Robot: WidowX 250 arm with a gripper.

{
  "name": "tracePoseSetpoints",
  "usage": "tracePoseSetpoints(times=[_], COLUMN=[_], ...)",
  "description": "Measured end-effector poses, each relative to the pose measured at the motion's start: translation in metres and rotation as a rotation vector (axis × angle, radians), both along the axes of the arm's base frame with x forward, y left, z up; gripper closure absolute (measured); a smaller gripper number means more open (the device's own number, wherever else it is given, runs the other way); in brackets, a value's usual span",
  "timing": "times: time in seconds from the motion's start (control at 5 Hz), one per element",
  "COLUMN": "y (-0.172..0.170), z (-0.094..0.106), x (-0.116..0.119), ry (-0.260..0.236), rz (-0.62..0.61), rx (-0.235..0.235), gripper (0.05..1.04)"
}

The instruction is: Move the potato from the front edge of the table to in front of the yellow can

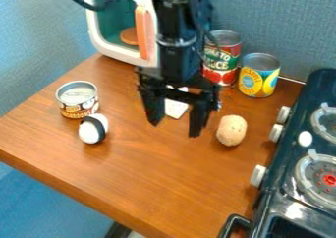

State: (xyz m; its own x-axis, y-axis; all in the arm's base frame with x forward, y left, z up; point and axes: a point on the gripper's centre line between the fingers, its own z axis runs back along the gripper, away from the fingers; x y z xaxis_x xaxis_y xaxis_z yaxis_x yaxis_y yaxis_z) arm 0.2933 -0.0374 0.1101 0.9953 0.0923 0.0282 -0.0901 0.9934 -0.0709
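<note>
Stove; potato near spread claw, long axis roughly toward camera

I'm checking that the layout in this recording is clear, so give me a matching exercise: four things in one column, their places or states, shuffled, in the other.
Things
1. black two-finger gripper
2. white egg-shaped object with a black band
3. tan, potato-like lump
4. yellow-and-blue can

Places or states
A. beside the red-and-green tall can
B. on the table, on the side toward the black stove
C. hanging above the wooden table, fingers apart
D. just in front of the short, wide can

Right pairs: 1-C, 2-D, 3-B, 4-A
</note>
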Motion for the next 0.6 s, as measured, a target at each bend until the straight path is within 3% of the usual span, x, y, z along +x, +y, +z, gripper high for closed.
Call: tracePoseSetpoints(times=[0.2,0.6], y=[0.016,0.030], z=[0.014,-0.001], x=[-0.022,-0.025], ry=[-0.019,0.018], rz=[-0.007,-0.061], rx=[-0.009,-0.030], gripper=[0.083,0.083])
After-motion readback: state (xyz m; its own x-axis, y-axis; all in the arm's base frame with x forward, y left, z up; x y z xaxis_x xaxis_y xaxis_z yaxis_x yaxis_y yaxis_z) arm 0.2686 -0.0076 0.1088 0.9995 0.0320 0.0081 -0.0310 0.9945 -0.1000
